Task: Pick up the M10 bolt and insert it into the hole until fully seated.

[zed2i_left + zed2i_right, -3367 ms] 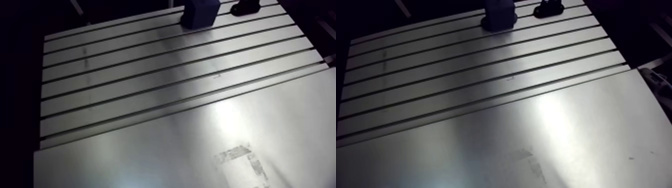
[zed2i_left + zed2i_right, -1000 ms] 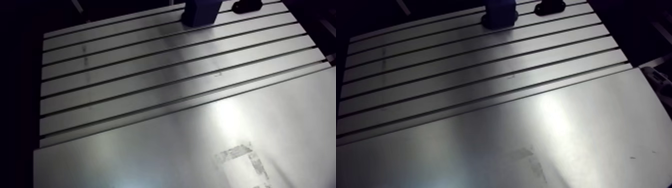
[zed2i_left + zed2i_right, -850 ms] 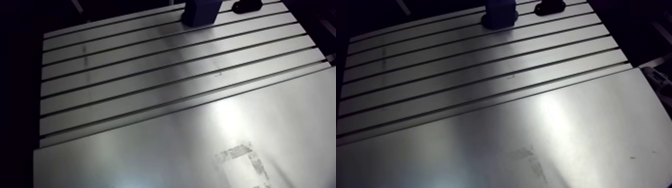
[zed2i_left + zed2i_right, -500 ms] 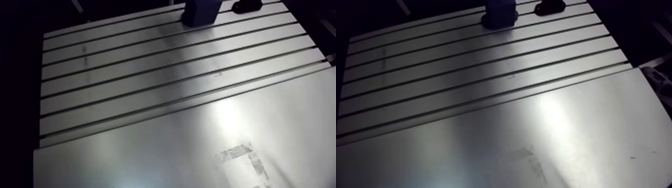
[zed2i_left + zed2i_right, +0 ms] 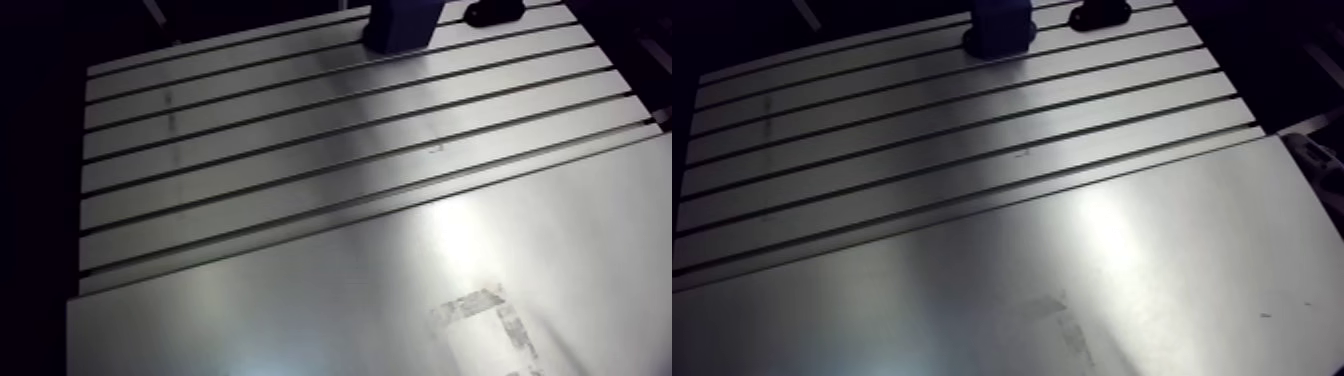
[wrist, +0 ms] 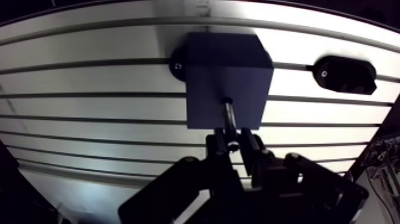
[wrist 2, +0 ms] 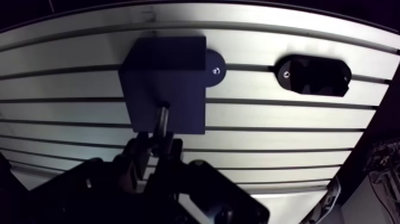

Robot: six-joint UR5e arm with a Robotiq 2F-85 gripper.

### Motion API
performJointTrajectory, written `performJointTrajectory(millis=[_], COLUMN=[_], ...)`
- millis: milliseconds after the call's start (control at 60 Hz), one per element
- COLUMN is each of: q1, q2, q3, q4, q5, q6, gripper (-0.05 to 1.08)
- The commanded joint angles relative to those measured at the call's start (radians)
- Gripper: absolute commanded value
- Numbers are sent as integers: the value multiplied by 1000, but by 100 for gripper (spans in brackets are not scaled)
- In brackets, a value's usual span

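In the wrist view a dark blue block (image 6: pixel 220 65) stands on the slotted table (image 6: pixel 89 77), just ahead of my gripper (image 6: pixel 233 145). The M10 bolt (image 6: pixel 230 122), a dark slim shaft, is pinched between the fingers and points at the block. Its tip touches the block's near face, where the hole lies hidden behind it. Most of the shaft still shows outside the block. In the arm view the block (image 5: pixel 400 25) sits at the table's far edge, and the gripper does not show there.
A black oval fixture (image 6: pixel 345 74) is screwed to the table beside the block, also seen in the arm view (image 5: pixel 1100 14). A smooth metal plate (image 5: pixel 400 290) with a patch of tape residue (image 5: pixel 490 312) covers the near part of the table.
The arm view has shifted very slightly, so the camera has crept. Block and fixture keep their places on the table.
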Motion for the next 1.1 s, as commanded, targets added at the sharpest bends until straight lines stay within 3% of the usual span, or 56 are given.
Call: performJointTrajectory(millis=[17, 1100], q1=[0, 0], q2=[1, 7], q3=[-1, -8], q4=[-1, -21], q5=[0, 2], q6=[0, -2], gripper=[107, 108])
